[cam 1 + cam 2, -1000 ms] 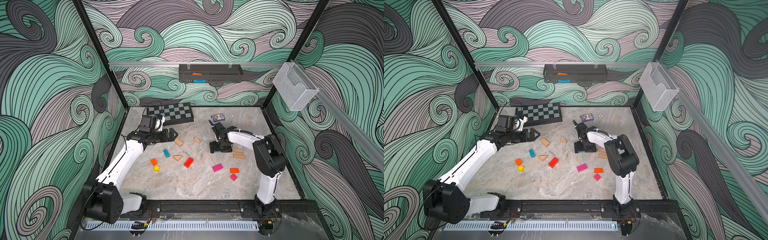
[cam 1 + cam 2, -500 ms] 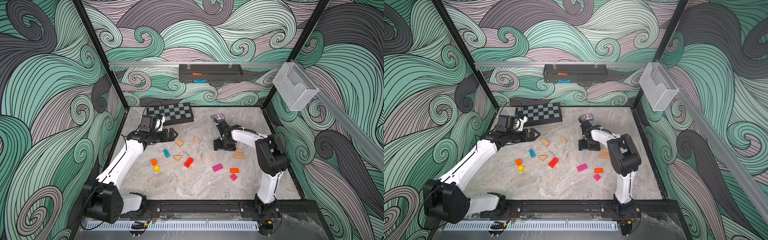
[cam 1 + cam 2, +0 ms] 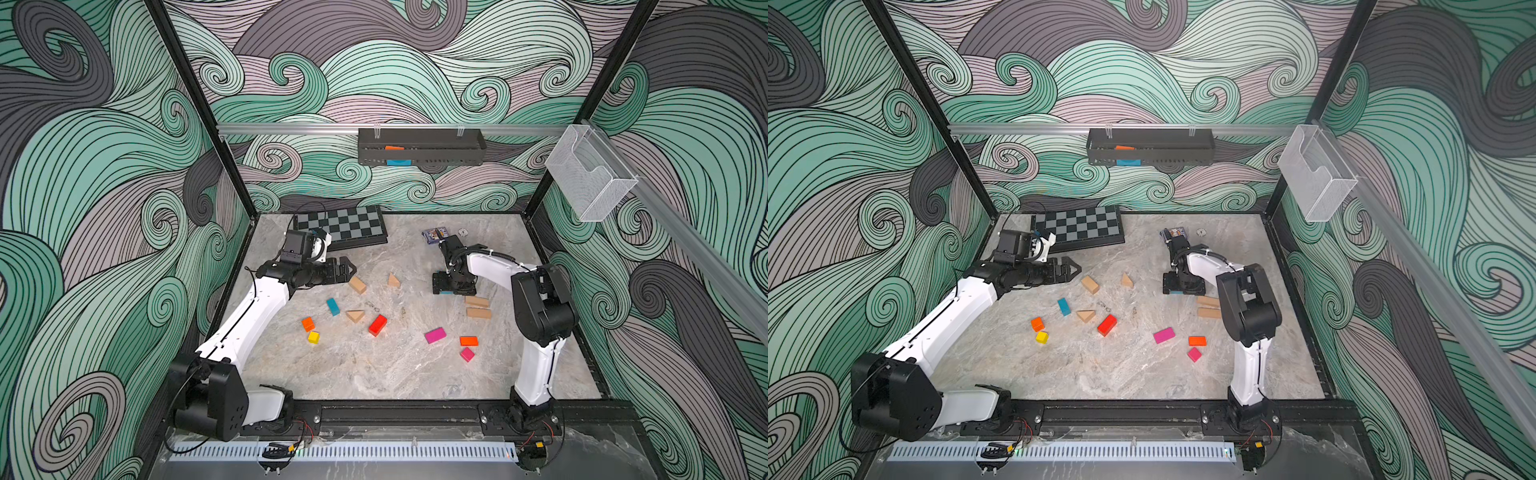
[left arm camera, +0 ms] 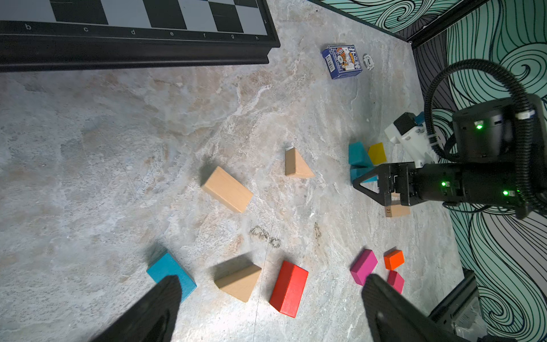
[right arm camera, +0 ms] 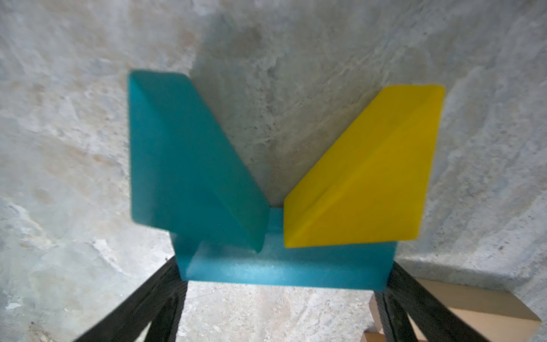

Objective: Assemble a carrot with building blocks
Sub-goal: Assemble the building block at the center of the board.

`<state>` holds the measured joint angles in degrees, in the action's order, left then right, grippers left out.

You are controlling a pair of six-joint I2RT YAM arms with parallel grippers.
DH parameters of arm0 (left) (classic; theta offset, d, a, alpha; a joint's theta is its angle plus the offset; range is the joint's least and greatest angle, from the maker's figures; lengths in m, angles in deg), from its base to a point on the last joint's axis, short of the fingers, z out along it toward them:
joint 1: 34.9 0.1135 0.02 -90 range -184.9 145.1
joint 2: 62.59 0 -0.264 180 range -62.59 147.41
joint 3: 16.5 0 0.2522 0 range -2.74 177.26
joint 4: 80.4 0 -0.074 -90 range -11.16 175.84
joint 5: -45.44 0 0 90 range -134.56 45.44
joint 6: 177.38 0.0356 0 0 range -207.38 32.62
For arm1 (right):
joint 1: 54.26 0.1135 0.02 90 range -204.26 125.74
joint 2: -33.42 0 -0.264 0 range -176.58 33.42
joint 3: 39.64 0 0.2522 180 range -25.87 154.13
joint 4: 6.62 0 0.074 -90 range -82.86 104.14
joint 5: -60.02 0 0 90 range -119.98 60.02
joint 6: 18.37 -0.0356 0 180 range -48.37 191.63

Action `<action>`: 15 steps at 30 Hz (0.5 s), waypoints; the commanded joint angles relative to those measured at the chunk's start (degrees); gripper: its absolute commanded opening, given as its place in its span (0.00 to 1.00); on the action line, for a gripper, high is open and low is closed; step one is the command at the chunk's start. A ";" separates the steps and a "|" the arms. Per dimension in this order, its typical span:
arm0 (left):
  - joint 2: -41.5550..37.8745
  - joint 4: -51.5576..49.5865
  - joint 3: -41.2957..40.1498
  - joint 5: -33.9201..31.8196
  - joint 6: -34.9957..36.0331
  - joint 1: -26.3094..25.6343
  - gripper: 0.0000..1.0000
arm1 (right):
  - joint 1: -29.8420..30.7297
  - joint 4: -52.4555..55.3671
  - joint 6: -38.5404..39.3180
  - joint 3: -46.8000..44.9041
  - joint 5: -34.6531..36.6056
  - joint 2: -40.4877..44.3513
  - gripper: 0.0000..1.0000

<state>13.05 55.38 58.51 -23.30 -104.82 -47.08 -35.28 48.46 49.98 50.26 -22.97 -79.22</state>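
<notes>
Two grippers over the marble tabletop, right gripper pinching the teal bar by its ends, teal wedge and yellow wedge meeting it in a V, left gripper spread wide, empty, near a tan block, other blocks scattered between the arms.

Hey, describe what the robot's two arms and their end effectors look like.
Left arm and right arm: white link shells, black joint housings. Left end effector and right end effector: black, triangular open-frame fingers. A black corrugated cable hose loops at the right wrist, beside green lights.
</notes>
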 commanded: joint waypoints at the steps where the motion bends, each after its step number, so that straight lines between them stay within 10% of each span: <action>1: 0.48 0.92 1.59 0.80 0.45 -0.44 0.96 | 0.27 0.77 -0.41 0.85 1.13 -2.02 0.79; 15: 0.54 0.92 1.69 0.72 0.60 -0.55 0.96 | -0.59 0.76 0.38 3.18 3.87 -3.88 0.79</action>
<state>13.09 55.66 58.51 -23.28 -104.82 -47.19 -35.37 48.48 50.27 53.32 -22.14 -81.43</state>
